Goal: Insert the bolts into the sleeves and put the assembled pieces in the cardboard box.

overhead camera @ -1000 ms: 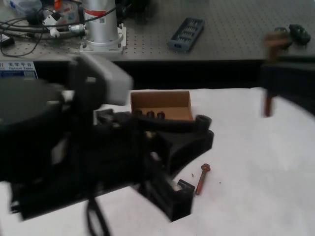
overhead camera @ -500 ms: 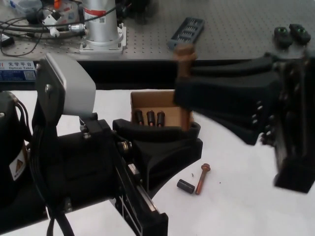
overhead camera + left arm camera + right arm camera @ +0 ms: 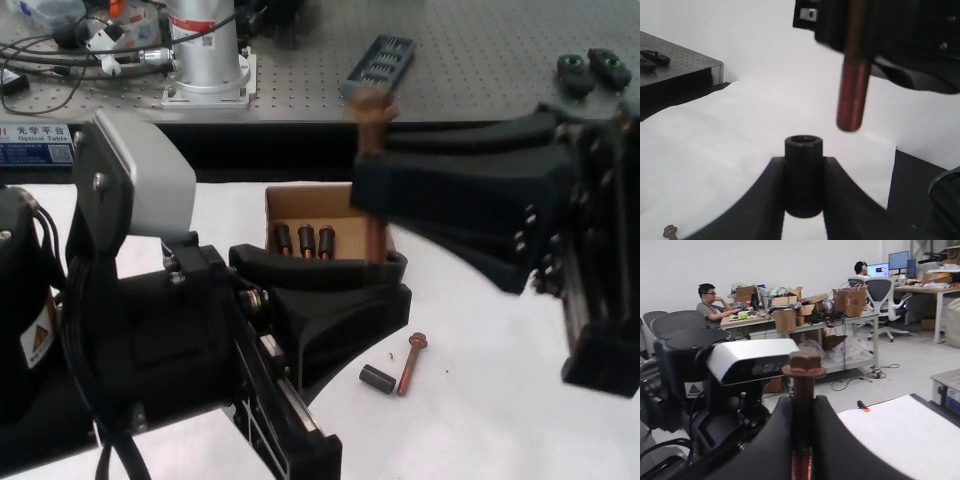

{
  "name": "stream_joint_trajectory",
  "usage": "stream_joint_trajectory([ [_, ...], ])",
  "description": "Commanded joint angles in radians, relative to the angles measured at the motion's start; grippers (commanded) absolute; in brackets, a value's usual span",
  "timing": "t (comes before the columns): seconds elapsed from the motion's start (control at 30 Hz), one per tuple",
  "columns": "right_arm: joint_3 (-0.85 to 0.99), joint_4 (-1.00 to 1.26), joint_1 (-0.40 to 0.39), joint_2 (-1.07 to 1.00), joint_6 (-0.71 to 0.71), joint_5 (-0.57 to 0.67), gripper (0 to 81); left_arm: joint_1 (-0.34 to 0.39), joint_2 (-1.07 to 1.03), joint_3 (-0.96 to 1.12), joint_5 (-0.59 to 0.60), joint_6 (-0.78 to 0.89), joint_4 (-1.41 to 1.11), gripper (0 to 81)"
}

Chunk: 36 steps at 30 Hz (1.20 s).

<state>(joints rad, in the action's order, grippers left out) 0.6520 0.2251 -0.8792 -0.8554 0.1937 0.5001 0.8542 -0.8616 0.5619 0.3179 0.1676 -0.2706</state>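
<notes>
Our left fingers [image 3: 757, 200] grip the sleeve [image 3: 804, 150]; our right fingers [image 3: 765, 440] grip the bolt [image 3: 852, 85] — its tip appears offset from the bore, so we risk striking the rim.

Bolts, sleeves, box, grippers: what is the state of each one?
Left gripper: shut on an upright sleeve.
Right gripper: shut on a bolt, head up, above that sleeve, not inserted.
Loose bolt: lying on the cloth.
Loose sleeve: lying beside it, empty.
Box: open, three assembled pieces inside.
</notes>
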Motion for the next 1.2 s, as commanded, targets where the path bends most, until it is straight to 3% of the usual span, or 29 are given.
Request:
stream_joint_trajectory([
  [0.0, 0.005, -0.021, 0.012, 0.034, -0.023, -0.056, 3.2, -0.001, 0.011, 0.003, 0.01, 0.009, -0.016, 0.5],
  [0.6, 0.002, -0.086, -0.008, 0.031, -0.028, -0.019, 3.2, -0.001, 0.011, 0.003, 0.01, 0.009, -0.016, 0.5],
  [1.17, -0.001, -0.084, -0.008, -0.032, -0.082, -0.081, 3.2, -0.001, 0.016, 0.003, 0.01, 0.009, -0.022, 0.5],
])
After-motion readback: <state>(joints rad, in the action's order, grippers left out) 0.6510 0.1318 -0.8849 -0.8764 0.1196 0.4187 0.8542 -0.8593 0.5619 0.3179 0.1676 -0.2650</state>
